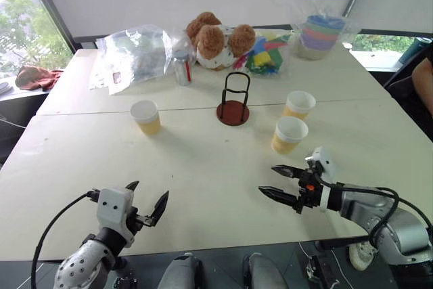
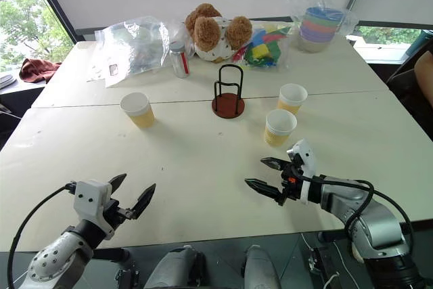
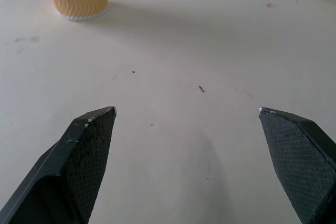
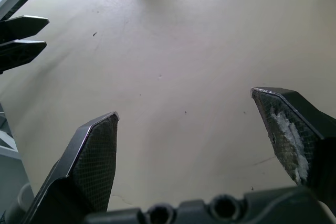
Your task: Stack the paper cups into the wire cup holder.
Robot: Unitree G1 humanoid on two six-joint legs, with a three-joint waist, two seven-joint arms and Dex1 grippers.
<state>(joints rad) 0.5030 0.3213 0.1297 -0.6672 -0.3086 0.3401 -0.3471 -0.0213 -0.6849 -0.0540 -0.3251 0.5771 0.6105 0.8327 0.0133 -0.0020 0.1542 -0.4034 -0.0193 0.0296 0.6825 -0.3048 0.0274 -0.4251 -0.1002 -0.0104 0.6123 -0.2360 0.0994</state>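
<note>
Fingers [image 3: 89, 145] of L gripper [image 1: 147, 199] are spreading wide, gripping nothing; R gripper [image 1: 279, 182] is likewise gaping and empty, both hovering low over near edge of white table [image 1: 203, 160], likely a ready pose before reaching. Wire cup holder [image 1: 233, 103] is standing empty at table centre, w/ red disc base, reachable by either arm. Paper cups are sitting upright, unstacked: left cup [image 1: 145, 116] well apart from holder, far right cup [image 1: 299, 105] and near right cup [image 1: 289, 134] close together, the latter nearest R gripper, so probably first pick. Teddy bear [image 1: 216, 40], plastic bags [image 1: 135, 52] & bowl stack [image 1: 319, 33] are lying at far edge.
</note>
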